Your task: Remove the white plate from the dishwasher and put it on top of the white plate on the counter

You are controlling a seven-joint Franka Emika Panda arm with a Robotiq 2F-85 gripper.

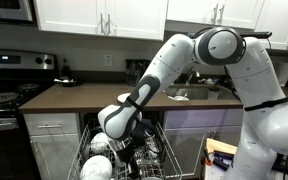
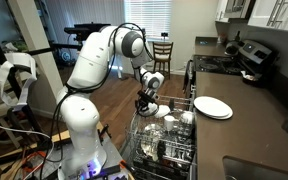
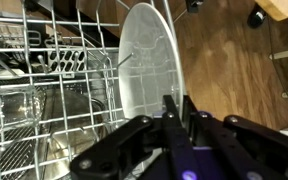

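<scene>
Dishwasher rack [image 3: 44, 90] seen from my wrist: the white plate [image 3: 144, 70] stood on edge between the wire tines. Its face was turned sideways and its rim ran from the top of the frame straight down toward my jaws. The plate lay directly ahead of them and a little to one side, its thin edge lined up with the gap. My jaws were drawn narrow, with the near rim seeming to pass between the fingertips [image 3: 168, 104]. I could not tell whether the pads had actually pinched it. In an exterior view my arm [image 2: 104, 60] reached down over the open rack, while the second plate [image 2: 212, 107] lay flat on the tabletop [image 2: 259, 135], well apart from the jaws and beyond the rack's far side. As I judged it, the plate would have to rise along its own plane to clear the tines before any swing toward the tabletop.
</scene>
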